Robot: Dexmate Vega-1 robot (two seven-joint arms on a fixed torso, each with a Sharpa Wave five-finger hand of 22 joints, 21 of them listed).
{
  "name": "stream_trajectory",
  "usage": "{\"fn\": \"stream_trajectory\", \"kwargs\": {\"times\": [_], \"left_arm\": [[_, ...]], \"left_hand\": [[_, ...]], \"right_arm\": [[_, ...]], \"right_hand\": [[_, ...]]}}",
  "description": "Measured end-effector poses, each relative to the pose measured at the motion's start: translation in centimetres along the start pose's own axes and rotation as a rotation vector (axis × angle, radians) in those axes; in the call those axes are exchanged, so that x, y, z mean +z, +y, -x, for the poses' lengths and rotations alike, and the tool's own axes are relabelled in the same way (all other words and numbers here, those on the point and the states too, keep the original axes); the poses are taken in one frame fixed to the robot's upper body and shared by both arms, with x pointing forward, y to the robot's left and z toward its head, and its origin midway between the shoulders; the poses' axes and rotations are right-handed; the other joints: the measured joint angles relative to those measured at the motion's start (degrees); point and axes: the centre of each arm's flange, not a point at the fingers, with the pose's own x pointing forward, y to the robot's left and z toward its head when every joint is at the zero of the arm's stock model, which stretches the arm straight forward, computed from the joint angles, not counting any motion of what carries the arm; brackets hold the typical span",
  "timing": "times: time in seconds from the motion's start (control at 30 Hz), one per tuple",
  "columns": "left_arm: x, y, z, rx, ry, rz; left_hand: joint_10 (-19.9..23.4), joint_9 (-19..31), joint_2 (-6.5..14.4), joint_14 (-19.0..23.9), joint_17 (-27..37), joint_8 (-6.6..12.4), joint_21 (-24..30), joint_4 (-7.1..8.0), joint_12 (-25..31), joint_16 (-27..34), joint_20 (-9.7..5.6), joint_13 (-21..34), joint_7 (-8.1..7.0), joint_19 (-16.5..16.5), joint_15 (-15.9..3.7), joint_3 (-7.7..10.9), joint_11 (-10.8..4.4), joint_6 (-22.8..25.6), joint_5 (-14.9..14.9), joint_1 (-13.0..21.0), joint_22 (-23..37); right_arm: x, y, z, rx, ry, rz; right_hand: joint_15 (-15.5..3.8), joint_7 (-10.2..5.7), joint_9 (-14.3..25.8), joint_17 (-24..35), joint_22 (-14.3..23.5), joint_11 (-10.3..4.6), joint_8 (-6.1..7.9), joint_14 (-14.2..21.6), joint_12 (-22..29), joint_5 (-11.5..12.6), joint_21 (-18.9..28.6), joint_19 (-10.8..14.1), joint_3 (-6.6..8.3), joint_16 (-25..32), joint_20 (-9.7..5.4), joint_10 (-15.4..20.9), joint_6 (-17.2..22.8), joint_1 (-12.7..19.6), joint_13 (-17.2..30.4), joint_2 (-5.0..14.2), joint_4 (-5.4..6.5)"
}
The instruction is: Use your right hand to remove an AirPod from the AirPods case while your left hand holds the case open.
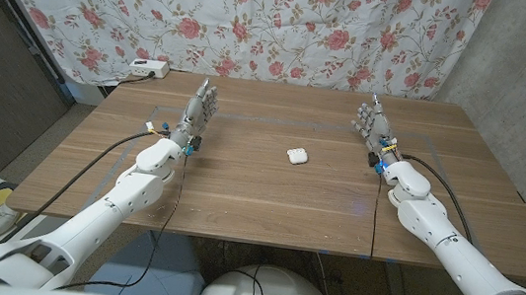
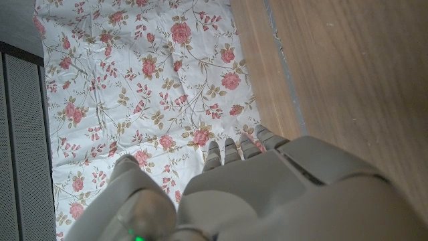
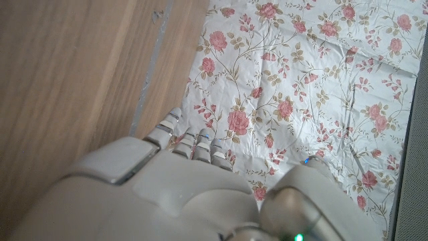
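A small white AirPods case lies closed on the wooden table, near the middle. My left hand stands at the left of the table with its fingers stretched toward the far edge, holding nothing, well left of the case. My right hand stands at the right in the same way, fingers straight and apart, some way right of the case. The left wrist view shows the palm of my left hand; the right wrist view shows the palm of my right hand.
A flowered curtain hangs behind the table's far edge. A white power strip sits at the far left corner. Black cables run along both arms. Thin taped lines mark a rectangle on the tabletop.
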Motion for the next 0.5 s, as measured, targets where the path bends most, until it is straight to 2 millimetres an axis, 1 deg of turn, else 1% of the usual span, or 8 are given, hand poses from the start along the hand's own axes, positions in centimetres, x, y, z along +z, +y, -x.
{"fn": "stream_trajectory", "kwargs": {"times": [0.4, 0.5], "left_arm": [[0.07, -0.08, 0.06, -0.005, -0.014, 0.004], [0.12, -0.21, 0.27, -0.007, -0.020, 0.006]], "left_hand": [[0.0, 0.0, 0.0, 0.0, 0.0, -0.01, 0.0, 0.01, 0.0, 0.0, 0.00, 0.0, 0.01, 0.0, 0.00, -0.01, 0.00, 0.0, 0.0, 0.0, 0.0], [0.0, 0.0, 0.0, 0.0, 0.0, -0.01, 0.0, 0.01, 0.0, 0.0, 0.00, 0.0, 0.01, 0.0, 0.00, -0.01, 0.00, 0.0, 0.0, 0.0, 0.0]], "right_arm": [[0.17, 0.50, -0.35, 0.006, 0.005, 0.008], [0.21, 0.56, -0.21, 0.002, 0.010, 0.017]], "right_hand": [[0.00, 0.19, 0.0, 0.0, 0.0, 0.00, 0.00, 0.0, 0.0, 0.0, 0.0, 0.0, 0.00, 0.0, 0.00, 0.0, -0.2, 0.2, 0.0, 0.17, 0.00], [0.00, 0.19, 0.0, 0.0, 0.0, 0.16, 0.00, 0.0, 0.2, 0.0, 0.0, -0.6, 0.00, 0.0, 0.54, 0.2, -0.2, 0.2, 0.0, 0.22, 0.00]]}}
